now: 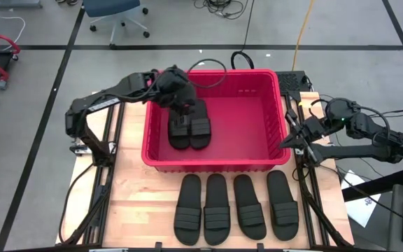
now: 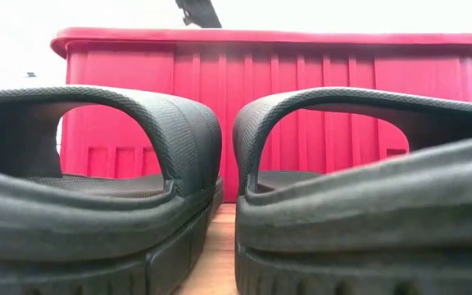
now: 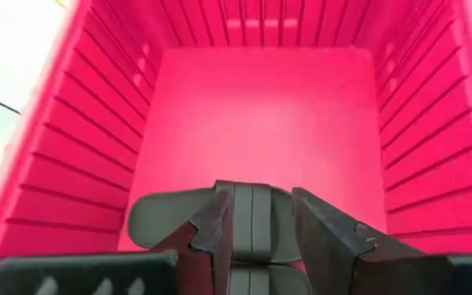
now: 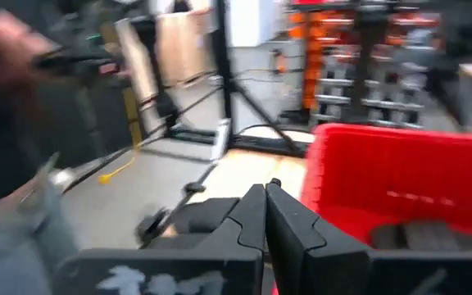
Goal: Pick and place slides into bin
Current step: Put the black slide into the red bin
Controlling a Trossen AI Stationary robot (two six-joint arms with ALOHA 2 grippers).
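The red bin (image 1: pixel 215 164) sat at the middle of the table (image 1: pixel 135 210), its near rim running just behind a row of four black slides (image 1: pixel 235 208) laid side by side, heels toward the bin. Two more slides (image 1: pixel 189 127) lay together on the bin floor, against its left wall. To their right the red floor stretched bare to the far and right walls.

The left end effector (image 1: pixel 182 106) hung inside the bin over that pair, close to the left wall and the back rim. In the left wrist view its fingers (image 3: pixel 330 238) stood parted on either side of a slide's strap (image 3: pixel 252 217); whether they pressed on it or had let go could not be told.

The right end effector (image 1: pixel 287 142) waited outside the bin, just beside its right wall near the front corner, its fingers (image 4: pixel 289 221) clenched together on nothing.

From table height, two of the row's slides (image 2: pixel 97 197) filled the foreground with a narrow strip of wood between them, and the bin's ribbed front wall (image 2: pixel 220 106) rose close behind, leaving only a thin gap between slides and bin.
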